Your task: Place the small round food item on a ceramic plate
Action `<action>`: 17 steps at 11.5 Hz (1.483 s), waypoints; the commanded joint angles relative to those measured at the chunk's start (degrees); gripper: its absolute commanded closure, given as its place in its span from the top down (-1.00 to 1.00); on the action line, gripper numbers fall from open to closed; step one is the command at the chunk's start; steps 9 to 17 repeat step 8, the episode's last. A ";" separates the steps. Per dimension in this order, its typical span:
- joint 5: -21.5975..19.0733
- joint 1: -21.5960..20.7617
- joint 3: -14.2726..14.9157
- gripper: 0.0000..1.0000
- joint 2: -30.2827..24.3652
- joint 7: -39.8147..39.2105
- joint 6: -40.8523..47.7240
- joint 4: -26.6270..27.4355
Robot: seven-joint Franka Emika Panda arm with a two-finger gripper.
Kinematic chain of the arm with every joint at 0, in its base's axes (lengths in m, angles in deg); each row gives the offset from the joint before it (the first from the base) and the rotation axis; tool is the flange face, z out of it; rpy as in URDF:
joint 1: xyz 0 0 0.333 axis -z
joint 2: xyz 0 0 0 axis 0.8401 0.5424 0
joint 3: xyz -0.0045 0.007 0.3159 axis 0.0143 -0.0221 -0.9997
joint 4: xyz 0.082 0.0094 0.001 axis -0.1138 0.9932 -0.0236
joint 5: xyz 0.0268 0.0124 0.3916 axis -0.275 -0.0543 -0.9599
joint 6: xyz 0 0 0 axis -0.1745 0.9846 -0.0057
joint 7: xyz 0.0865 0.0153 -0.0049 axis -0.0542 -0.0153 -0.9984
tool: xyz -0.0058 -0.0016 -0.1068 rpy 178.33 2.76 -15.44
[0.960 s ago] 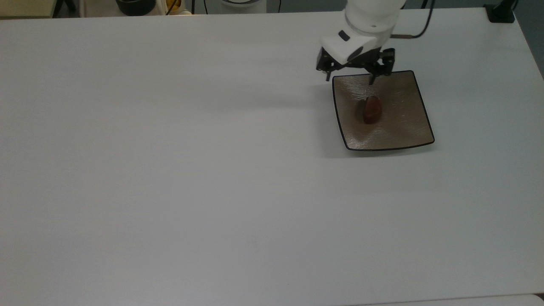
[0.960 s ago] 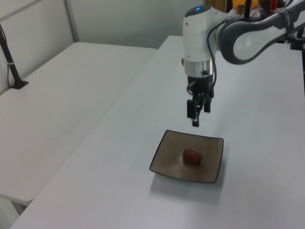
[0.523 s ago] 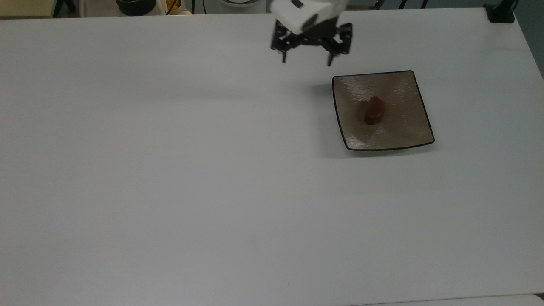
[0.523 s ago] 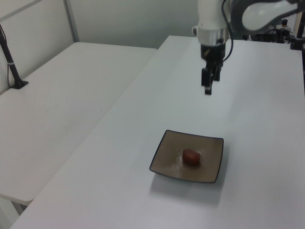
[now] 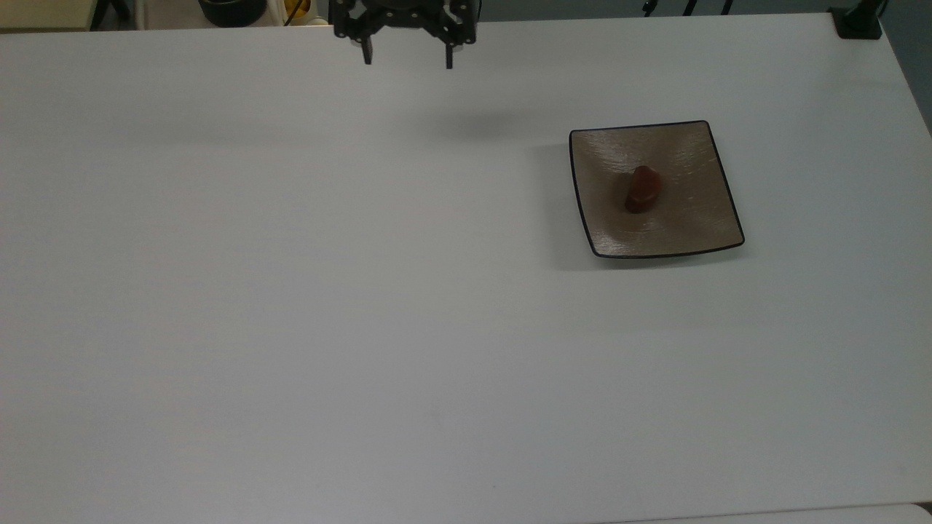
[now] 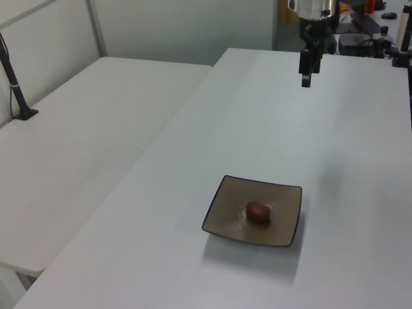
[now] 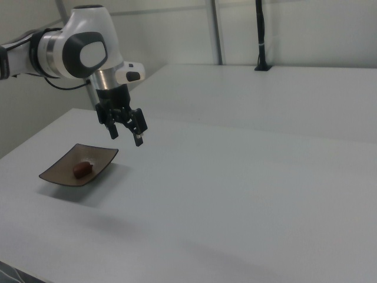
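The small round food item (image 5: 642,189) (image 6: 258,210) (image 7: 82,168), a glossy reddish-brown lump, lies in the middle of the square brownish-tan ceramic plate (image 5: 688,225) (image 6: 226,219) (image 7: 62,171). My gripper (image 5: 408,60) (image 6: 307,74) (image 7: 126,136) hangs open and empty in the air, well away from the plate. It sits at the top edge of the top view, far to the left of the plate there. In the right view it hovers above the table just right of the plate.
The white table (image 5: 291,291) is bare around the plate. A second white table (image 6: 77,148) stands alongside. A black post base (image 5: 858,22) sits at the top view's upper right corner, and dark items (image 5: 233,11) lie beyond the table's far edge.
My open gripper has lifted off from above the plate's rim and travelled away to the top view's upper left. The food item stays put on the plate.
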 commanded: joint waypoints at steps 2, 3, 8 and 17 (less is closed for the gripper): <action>-1.44 -1.99 4.08 1.00 -1.41 -2.51 -0.04 1.31; -1.44 -4.17 6.53 1.00 -1.32 -3.82 0.13 1.13; -2.06 -5.51 8.22 1.00 -1.06 -5.59 0.05 0.96; -2.06 -5.51 8.22 1.00 -1.06 -5.59 0.05 0.96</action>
